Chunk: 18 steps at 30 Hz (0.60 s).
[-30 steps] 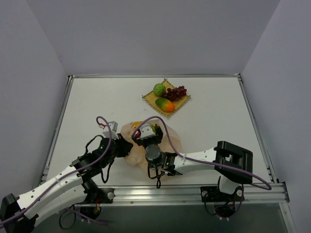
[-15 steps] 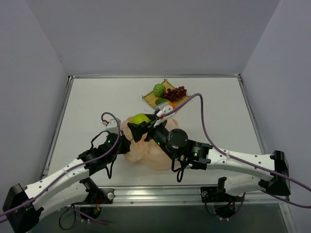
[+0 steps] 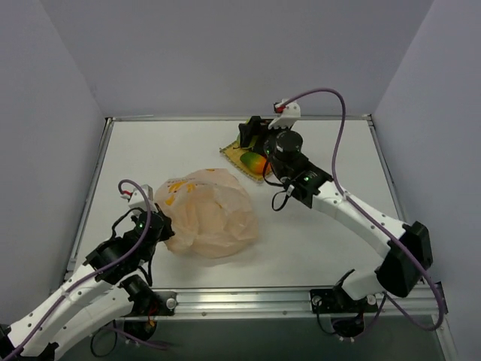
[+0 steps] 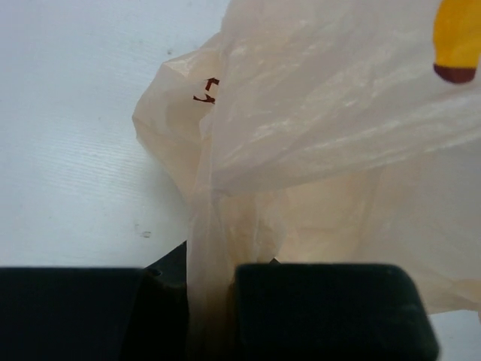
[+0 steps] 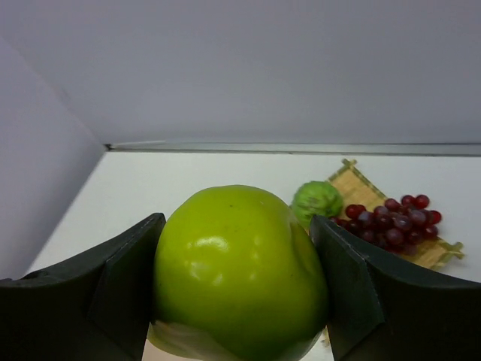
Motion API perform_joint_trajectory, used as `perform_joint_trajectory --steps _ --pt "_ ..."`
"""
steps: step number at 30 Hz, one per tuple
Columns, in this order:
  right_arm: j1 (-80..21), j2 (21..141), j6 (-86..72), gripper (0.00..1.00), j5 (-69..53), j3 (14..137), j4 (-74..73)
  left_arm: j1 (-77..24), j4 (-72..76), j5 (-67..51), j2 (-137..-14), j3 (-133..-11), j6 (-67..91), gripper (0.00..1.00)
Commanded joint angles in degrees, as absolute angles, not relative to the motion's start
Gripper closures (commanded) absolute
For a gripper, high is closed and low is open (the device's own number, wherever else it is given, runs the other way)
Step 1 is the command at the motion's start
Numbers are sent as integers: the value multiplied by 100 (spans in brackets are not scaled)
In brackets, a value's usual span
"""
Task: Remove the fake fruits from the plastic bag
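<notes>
My right gripper (image 3: 252, 135) is shut on a round green fruit (image 5: 237, 271) and holds it above the woven tray (image 3: 229, 151) at the back of the table. The right wrist view shows another green fruit (image 5: 317, 200) and the dark red grape bunch (image 5: 392, 214) lying on the tray (image 5: 359, 185). The green-orange mango (image 3: 254, 162) lies on the tray's near side. The pale plastic bag (image 3: 208, 214) with its yellow banana print (image 4: 457, 37) sags on the table. My left gripper (image 3: 154, 226) is shut on a pinched fold of the bag (image 4: 210, 293) at its left edge.
The right arm (image 3: 353, 214) stretches across the right half of the table from its base at the near edge. The table's metal rim (image 3: 240, 118) runs along the back, right behind the tray. Grey walls stand on three sides.
My right gripper has lifted the green fruit away from the bag and carried it back over the tray. My left gripper has drawn the bag's edge to the left, and the bag has slumped.
</notes>
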<state>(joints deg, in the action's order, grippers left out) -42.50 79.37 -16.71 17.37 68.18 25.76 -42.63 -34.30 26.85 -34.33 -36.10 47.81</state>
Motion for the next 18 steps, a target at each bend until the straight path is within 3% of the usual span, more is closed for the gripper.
perform_joint_trajectory --steps 1,10,18 --pt "-3789 8699 -1363 73 1995 7101 3023 -4228 -4560 3243 -3340 -4025 5000 98" --pt "-3007 10948 -1178 73 1626 8533 3261 -4192 -4035 2717 -3068 -3472 5028 98" --pt "-2558 11891 -1099 70 783 9412 2525 -4166 -3420 2479 -3260 -3287 4711 98"
